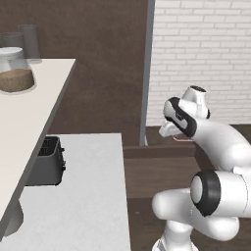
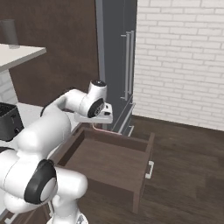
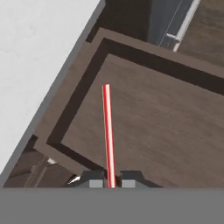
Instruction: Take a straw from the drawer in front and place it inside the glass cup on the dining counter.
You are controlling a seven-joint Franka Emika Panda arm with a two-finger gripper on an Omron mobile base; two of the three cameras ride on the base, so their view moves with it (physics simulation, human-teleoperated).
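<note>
Above the open drawer (image 2: 109, 162) we found the gripper (image 3: 109, 179) pinching the straw (image 3: 108, 131) between its fingertips, the straw lifted clear over the bare drawer floor, beside the white counter (image 3: 35, 57).

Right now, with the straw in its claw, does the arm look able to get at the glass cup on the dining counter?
Probably not from here. The claw is shut on the straw above the open drawer, and clear tumblers can be made out on the white counter to the arm's left. It likely has to move closer first.
</note>
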